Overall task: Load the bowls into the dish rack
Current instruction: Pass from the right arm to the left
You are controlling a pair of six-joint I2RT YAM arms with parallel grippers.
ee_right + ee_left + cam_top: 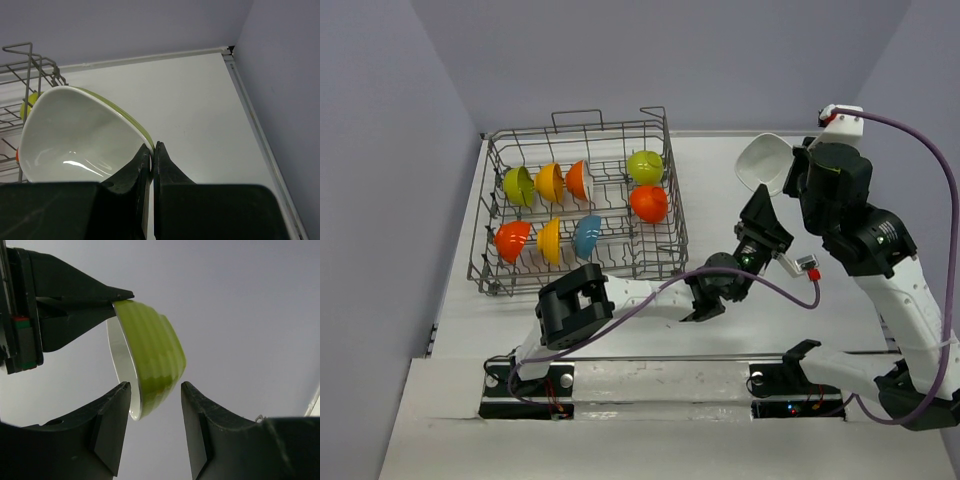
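**One bowl pinched in the air, right of the rack**

Top view: the dish rack [665,215] stands on the far left part of the table [715,170]. The racked bowls [550,182] number eight: three in a far row, three in a near row, two on the right side. Well right of the rack, the right gripper [792,165] holds the held bowl [765,162] above the table, its white inside showing. The left gripper [758,200] points up at it from just near of it.

Left wrist view: the held bowl [155,355] hangs on edge, ribbed lime green outside, white inside. The right gripper [120,296] is clamped on its upper rim. The left gripper [156,387] stands released, jaws spread to either side of the bowl's lower edge. Whether a finger touches it cannot be told.

Right wrist view: the right gripper [152,147] is pressed tight on the rim of the held bowl [75,135]. The dish rack [29,60] shows at the left, behind the bowl.
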